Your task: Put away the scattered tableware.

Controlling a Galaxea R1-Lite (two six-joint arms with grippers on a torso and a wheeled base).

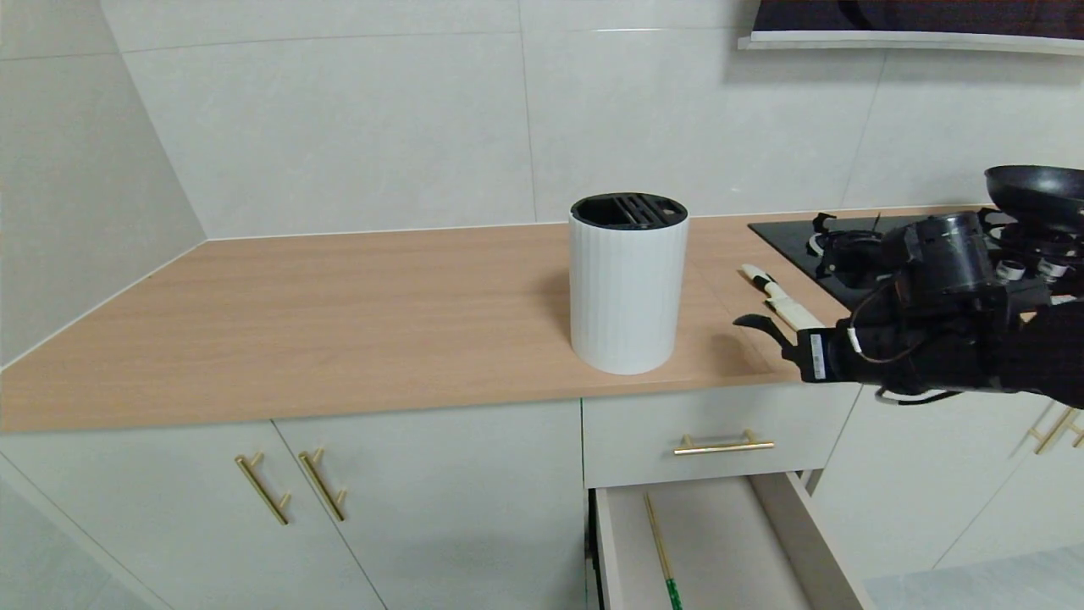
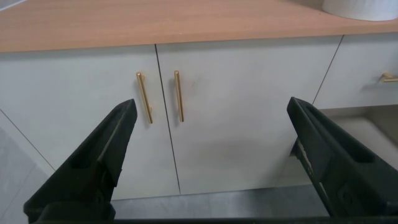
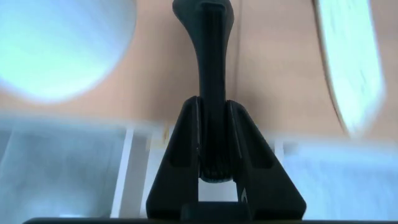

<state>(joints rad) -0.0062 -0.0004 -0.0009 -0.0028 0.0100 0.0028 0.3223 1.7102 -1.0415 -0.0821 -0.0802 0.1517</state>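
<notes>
Black right arm, head view: it enters from the right edge and is held about level above the front of the wooden countertop (image 1: 339, 313), forearm pointing toward the robot's left. The right gripper (image 1: 751, 322) sits over the counter's front edge, just beside the near end of the pale knife (image 1: 777, 302), and contact cannot be told. The knife lies flat between the white cylindrical holder (image 1: 627, 288), which stands upright with a black slotted top, and the black hob (image 1: 804, 241) carrying a dark pan (image 1: 1037, 191). Below the counter a drawer (image 1: 788, 525) stands pulled out, with a pair of chopsticks (image 1: 659, 546) lying lengthwise inside. Left wrist view: the left gripper (image 2: 211, 158) is held low in front of the pale cabinet doors (image 2: 249, 124), facing their two gold handles (image 2: 178, 94). Its fingers (image 2: 109, 155) are spread wide apart with nothing between them. Right wrist view: the right gripper's fingers (image 3: 208, 68) are closed on a black utensil that sticks out over the wood. The holder shows blurred to one side of them and the knife to the other.
</notes>
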